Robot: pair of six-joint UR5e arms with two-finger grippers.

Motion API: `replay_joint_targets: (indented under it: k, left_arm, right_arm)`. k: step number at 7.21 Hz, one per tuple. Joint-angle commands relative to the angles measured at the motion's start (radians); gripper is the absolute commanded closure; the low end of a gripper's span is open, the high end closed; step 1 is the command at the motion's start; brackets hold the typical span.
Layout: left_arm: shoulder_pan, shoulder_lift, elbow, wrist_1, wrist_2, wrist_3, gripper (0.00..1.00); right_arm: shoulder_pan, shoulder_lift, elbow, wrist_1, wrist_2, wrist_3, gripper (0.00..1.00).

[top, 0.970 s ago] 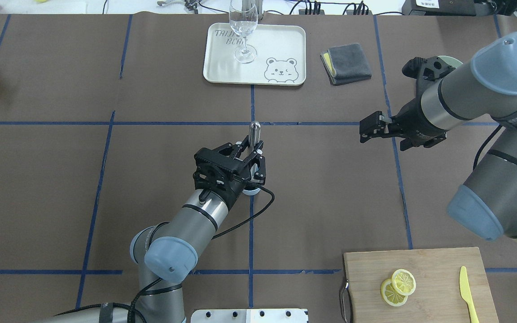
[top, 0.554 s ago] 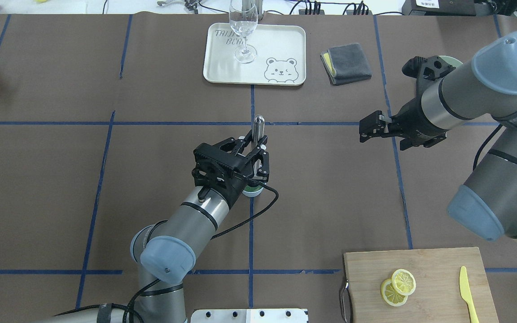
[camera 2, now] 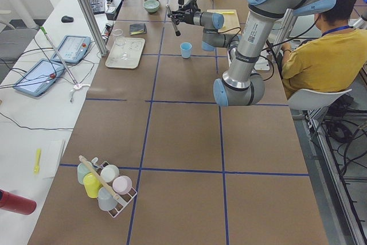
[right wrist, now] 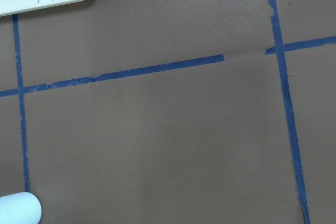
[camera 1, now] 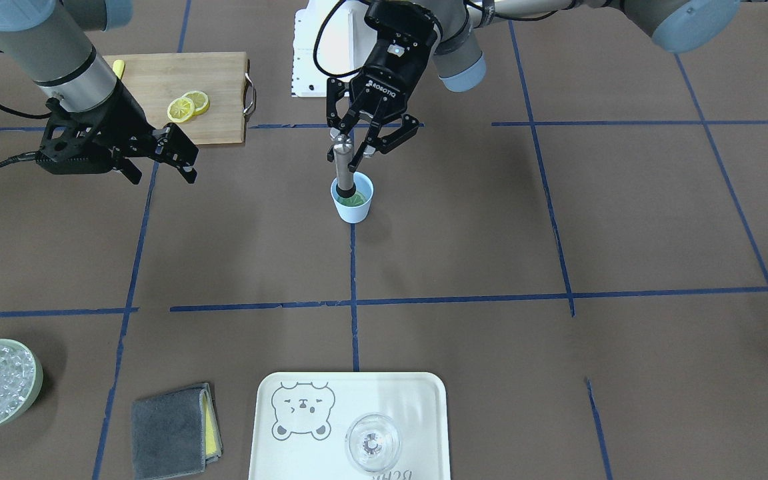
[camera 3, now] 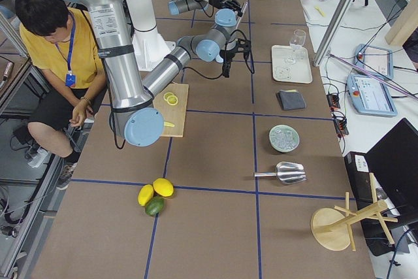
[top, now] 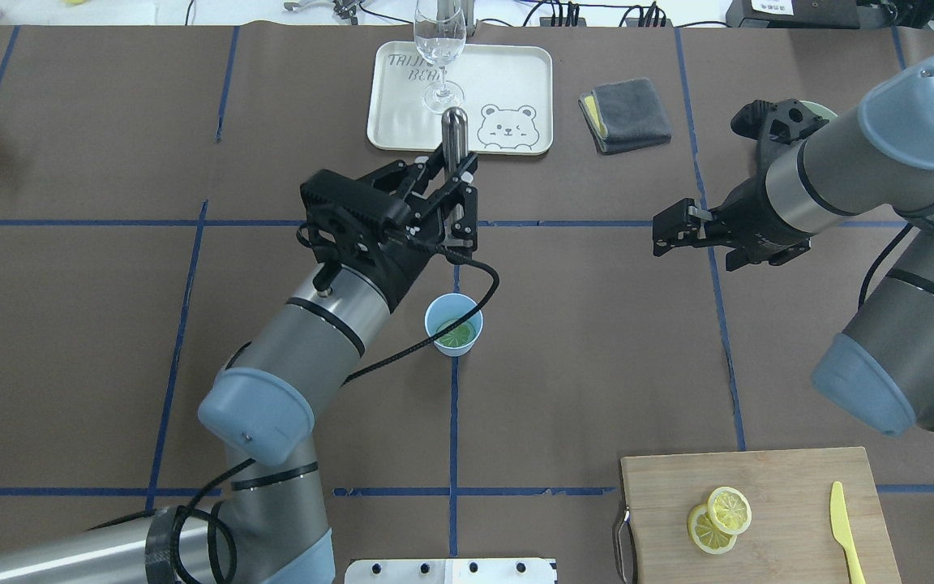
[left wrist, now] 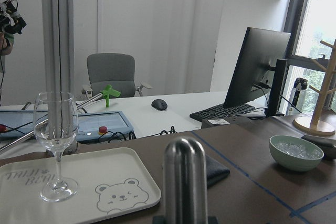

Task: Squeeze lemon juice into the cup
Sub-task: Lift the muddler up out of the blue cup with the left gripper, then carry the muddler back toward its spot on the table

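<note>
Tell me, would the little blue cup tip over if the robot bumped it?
Probably yes, fairly easily: the cup narrows toward its base, so it stands on a small footprint. It looks like thin plastic and seems to hold just a lemon slice, so it is likely very light and would slide or topple. It probably would not break.

Reads as a robotics lab: tape-gridded table point(top: 70, 324), side bench point(camera 2: 34, 136) with monitor point(left wrist: 262, 66), keyboard point(left wrist: 231, 111) and tablets point(camera 2: 35, 77), operator point(camera 2: 321, 55) seated nearby.

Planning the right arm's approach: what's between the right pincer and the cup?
Overhead view: the stretch from the right pincer to the cup is bare brown table cover; nothing stands on it. The front-facing view agrees.
</note>
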Motion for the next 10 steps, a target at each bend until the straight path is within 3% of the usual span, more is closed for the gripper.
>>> replay_joint_targets:
  k: [1, 2, 3, 4, 5, 6, 7, 8, 10]
  left_arm:
    - [-0.126, 0.006, -0.011, 0.270, -0.219, -0.110, 1.00]
    - [-0.231, 0.021, -0.022, 0.355, -0.481, -0.162, 1.00]
    - [-0.317, 0.104, -0.051, 0.396, -0.727, -0.214, 1.00]
    - [-0.387, 0.155, -0.081, 0.445, -0.877, -0.233, 1.00]
    - [-0.427, 0.182, -0.121, 0.578, -0.987, -0.233, 1.00]
    - [-0.442, 0.190, -0.168, 0.762, -1.051, -0.235, 1.00]
    - [-0.449, 0.189, -0.193, 0.952, -1.058, -0.235, 1.00]
    - [-0.459, 0.192, -0.192, 1.052, -1.058, -0.233, 1.00]
    - [-0.469, 0.352, -0.183, 1.056, -1.062, -0.218, 1.00]
  right_arm:
    - [0.000, -0.010, 0.001, 0.000, -0.001, 0.000, 0.00]
    - [0.000, -0.013, 0.004, 0.000, -0.001, 0.000, 0.00]
    - [0.000, -0.013, 0.003, 0.000, -0.001, 0.000, 0.00]
    - [0.000, -0.015, 0.000, 0.000, -0.002, 0.000, 0.00]
    - [0.000, -0.013, 0.000, 0.000, -0.002, 0.000, 0.00]
    - [0.000, -0.013, -0.002, 0.000, -0.002, 0.000, 0.00]
    - [0.002, -0.015, -0.004, 0.000, -0.002, 0.000, 0.00]
    - [0.002, -0.016, -0.001, 0.000, -0.002, 0.000, 0.00]
    - [0.000, -0.024, -0.002, 0.000, -0.002, 0.000, 0.00]
